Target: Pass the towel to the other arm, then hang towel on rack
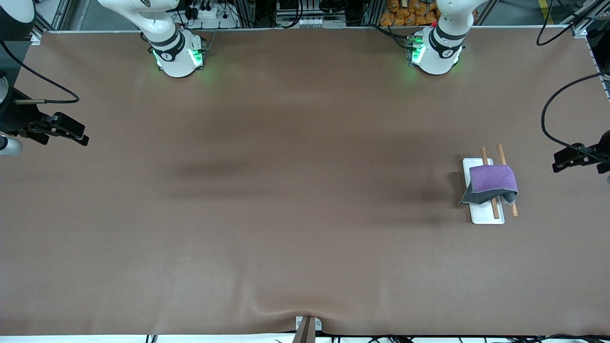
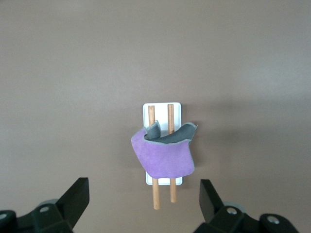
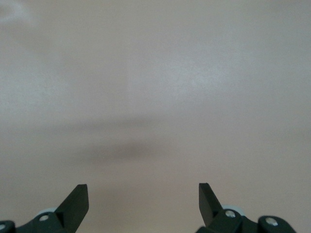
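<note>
Front view shows you the towel [image 1: 493, 183] draped over both rods of the rack [image 1: 484, 215], toward the left arm's end of the bench, so the hanging looks done. Each arm is pulled out to its own bench end: left gripper [image 2: 144, 204] and right gripper [image 3: 144, 204] both spread apart, holding nothing. Both grippers are cut off at the picture edges there.

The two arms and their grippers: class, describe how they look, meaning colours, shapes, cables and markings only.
Both arms are glossy white with rounded shells and black joint bands; their bases glow green. The left gripper and right gripper have black wedge-shaped fingers with silver screws on their mounts. In the front view, looping black cables run to the left gripper and right gripper.
</note>
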Tool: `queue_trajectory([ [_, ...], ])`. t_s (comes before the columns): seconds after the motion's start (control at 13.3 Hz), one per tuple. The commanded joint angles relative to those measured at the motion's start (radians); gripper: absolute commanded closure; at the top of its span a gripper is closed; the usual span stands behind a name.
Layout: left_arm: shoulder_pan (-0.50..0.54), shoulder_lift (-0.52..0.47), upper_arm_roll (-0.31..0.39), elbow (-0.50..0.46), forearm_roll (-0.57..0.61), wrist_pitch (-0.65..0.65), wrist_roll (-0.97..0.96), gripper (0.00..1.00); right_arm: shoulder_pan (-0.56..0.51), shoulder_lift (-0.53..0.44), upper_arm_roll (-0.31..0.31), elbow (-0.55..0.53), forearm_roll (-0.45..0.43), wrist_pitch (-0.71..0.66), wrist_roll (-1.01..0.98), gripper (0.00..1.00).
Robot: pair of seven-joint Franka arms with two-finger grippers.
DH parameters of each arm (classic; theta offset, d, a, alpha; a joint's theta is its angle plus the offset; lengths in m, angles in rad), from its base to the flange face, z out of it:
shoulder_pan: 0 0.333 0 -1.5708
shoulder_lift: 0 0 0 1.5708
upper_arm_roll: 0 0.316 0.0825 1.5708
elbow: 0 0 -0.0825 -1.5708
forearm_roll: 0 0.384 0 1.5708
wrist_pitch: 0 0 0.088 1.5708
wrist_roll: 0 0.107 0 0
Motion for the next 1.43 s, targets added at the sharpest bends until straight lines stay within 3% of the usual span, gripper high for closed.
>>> queue_trajectory([
  [0.0, 0.006, -0.074, -0.047, -0.009, -0.004, -0.015, -0.074, 0.00, -0.007, -0.006, 0.008, 0.012, -0.018, -0.012, -0.011, 0.00],
  [0.23, 0.006, -0.094, -0.093, -0.008, -0.002, -0.033, -0.138, 0.00, -0.009, -0.006, 0.008, 0.019, -0.019, -0.014, -0.011, 0.00],
  [0.83, -0.018, -0.097, -0.111, 0.064, -0.019, -0.085, -0.131, 0.00, -0.015, -0.004, 0.008, 0.027, -0.018, -0.012, -0.007, 0.00],
  [0.9, -0.055, -0.098, -0.088, 0.064, -0.022, -0.097, -0.132, 0.00, -0.015, -0.004, 0.008, 0.027, -0.018, -0.012, -0.005, 0.00],
  [1.13, -0.251, -0.109, 0.139, 0.063, -0.043, -0.134, -0.122, 0.00, -0.009, -0.003, 0.008, 0.035, -0.018, -0.014, -0.002, 0.00],
  [1.35, -0.393, -0.117, 0.275, 0.052, -0.065, -0.133, -0.138, 0.00, -0.007, -0.004, 0.008, 0.045, -0.018, -0.014, -0.004, 0.00],
])
